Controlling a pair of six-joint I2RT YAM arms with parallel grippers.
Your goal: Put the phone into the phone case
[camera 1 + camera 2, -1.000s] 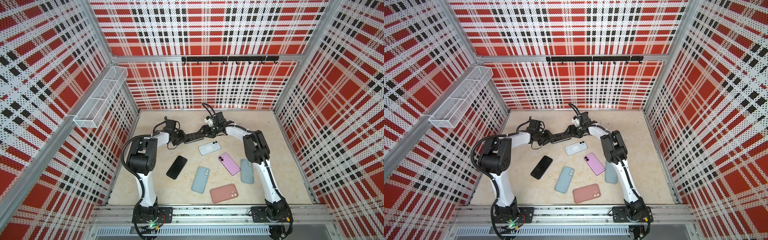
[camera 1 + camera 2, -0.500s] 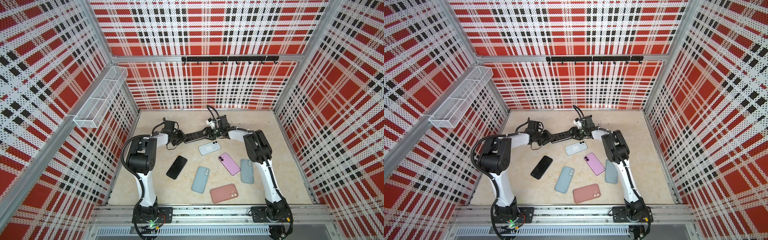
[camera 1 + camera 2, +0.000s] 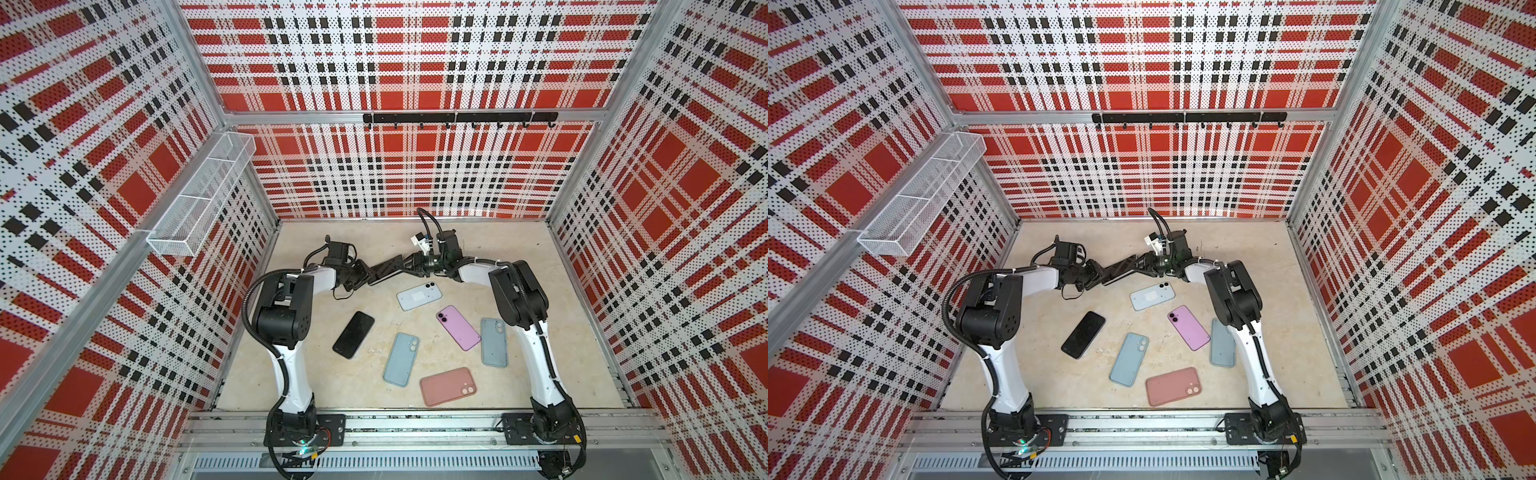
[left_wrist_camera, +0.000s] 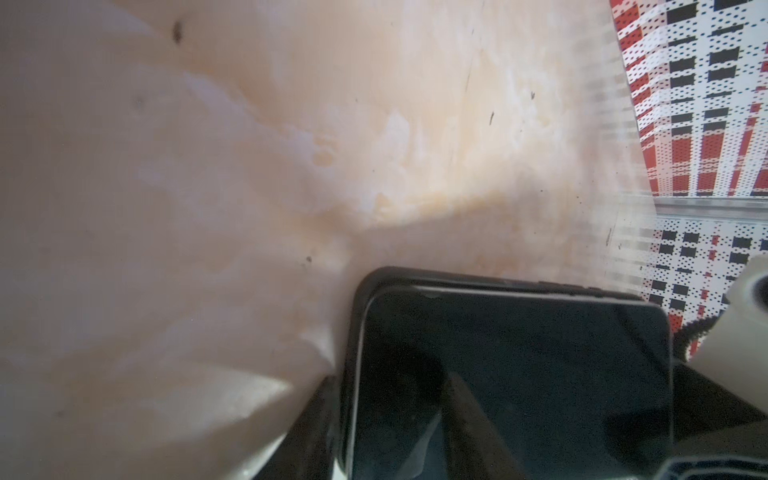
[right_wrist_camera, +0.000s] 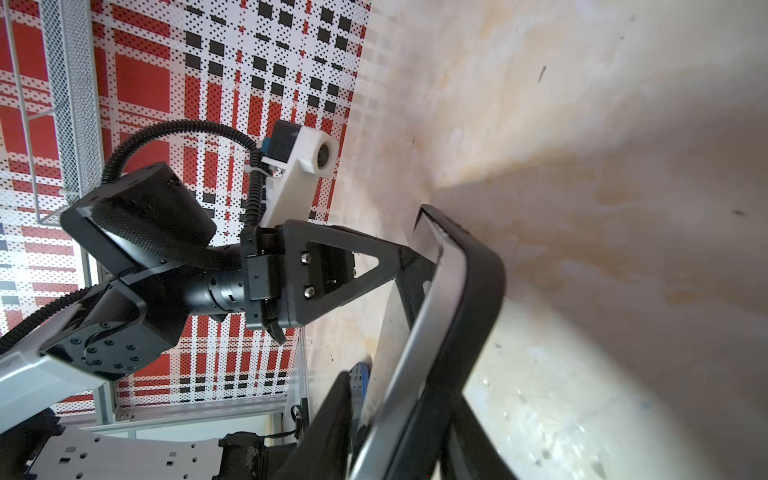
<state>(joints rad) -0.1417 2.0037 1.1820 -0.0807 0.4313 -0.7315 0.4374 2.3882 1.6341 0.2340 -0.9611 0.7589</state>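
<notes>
Both arms are folded low and reach toward each other near the back edge of the table point(image 3: 519, 374), forearms roughly level and wrists nearly meeting at mid-width. L gripper point(image 3: 365, 273) comes in from the left side and R gripper point(image 3: 411, 266) from the right. The phone point(image 4: 515, 374), sitting in the black phone case point(image 5: 482, 291), bridges the gap btwn them and looks clear of the table surface.

L jaws are clamped on one end of the phone case. R jaws are narrow and straddle the other end, w/ one finger point(image 5: 328, 424) on the screen side and one on the case back. A thin gap shows at the screen side, so you can't tell if R is actually pinching.

Hard to read:
- **Seating:** in the R wrist view the phone's silver edge stands off the case lip at the far corner, and the near end is cut off by the frame, so seating is unclear.
- **Top views:** both show the grip only as small dark-on-dark shapes.
- **L wrist view:** the lower part of the screen is cut off and shows only reflections.
- **Grey-blue case point(image 3: 1219, 345):** R arm covers one edge of it in a top view.

A black handset point(image 3: 353, 334) lies flat toward the left side.
</notes>
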